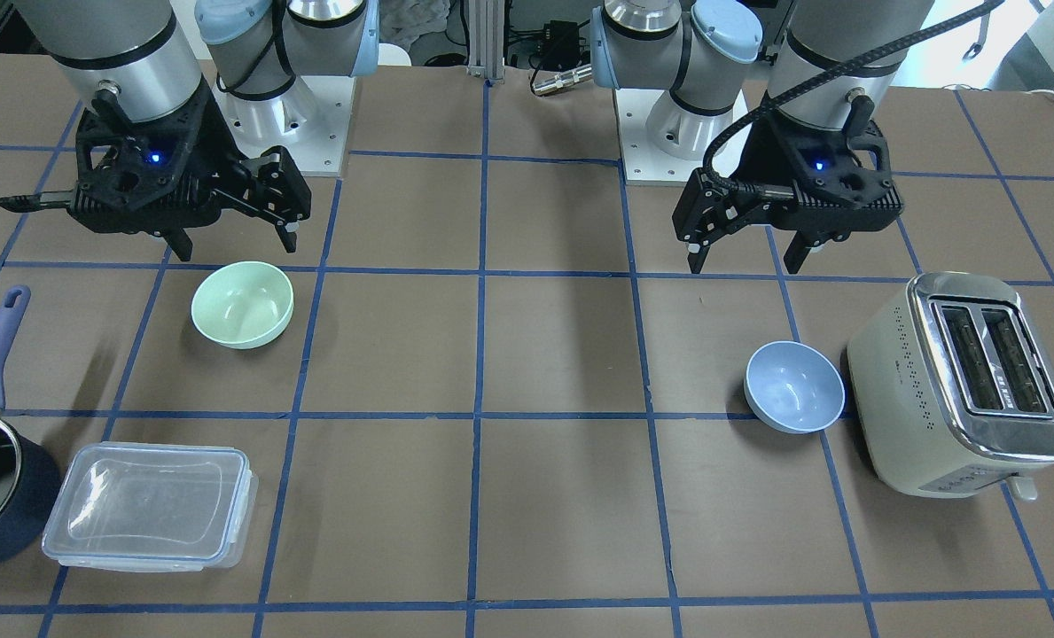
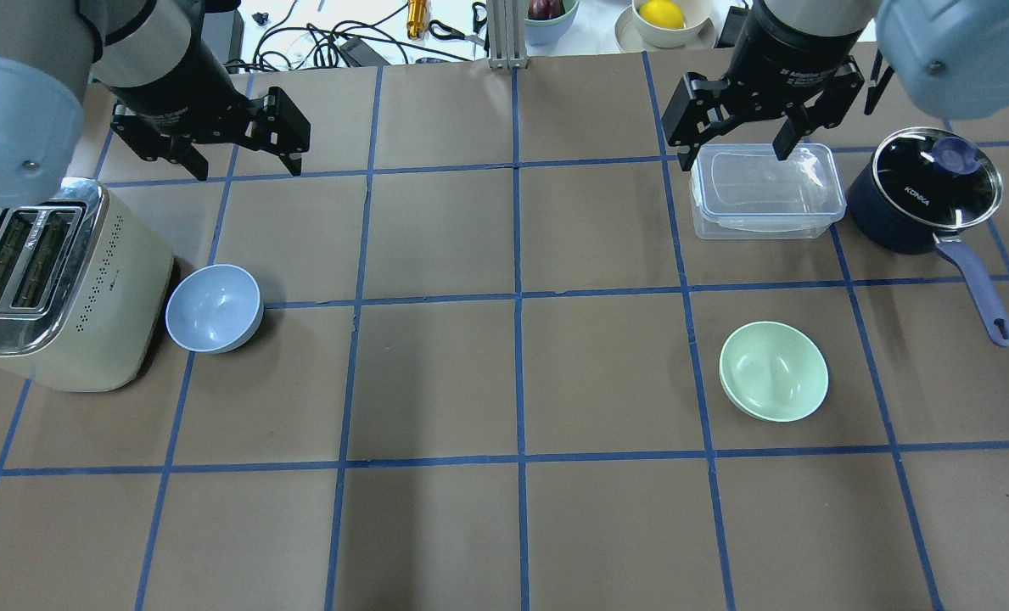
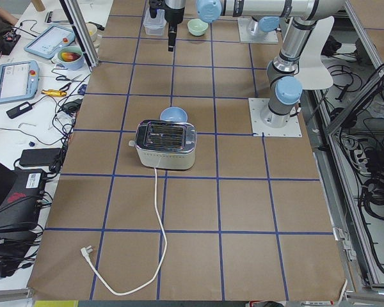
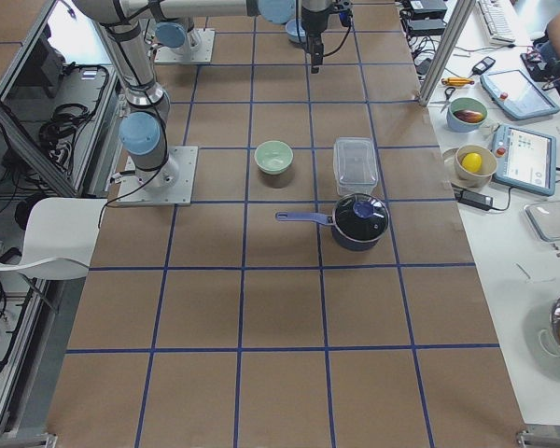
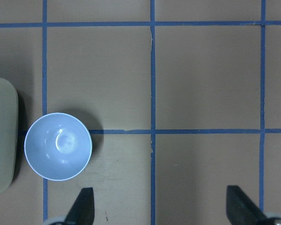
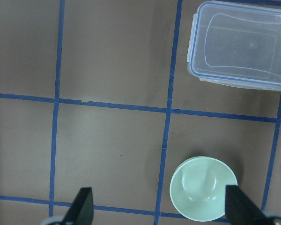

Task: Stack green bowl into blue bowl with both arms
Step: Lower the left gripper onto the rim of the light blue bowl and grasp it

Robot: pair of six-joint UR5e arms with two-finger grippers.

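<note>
place: robotics lab | evidence: tape-gridded table (image 2: 436,382); teach pendants (image 3: 16,80); loose cables (image 3: 371,192)

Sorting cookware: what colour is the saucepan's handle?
The saucepan handle is purplish blue, clearest in the overhead exterior view.

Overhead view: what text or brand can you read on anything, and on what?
"KONKA": on the lid of the saucepan.
White print on the collar above the right tool: too blurred to read.
Marks on the side of the toaster: too small to read.

Green bowl (image 2: 774,371) upright, blue bowl (image 2: 214,307) upright — well apart, unstacked
</note>
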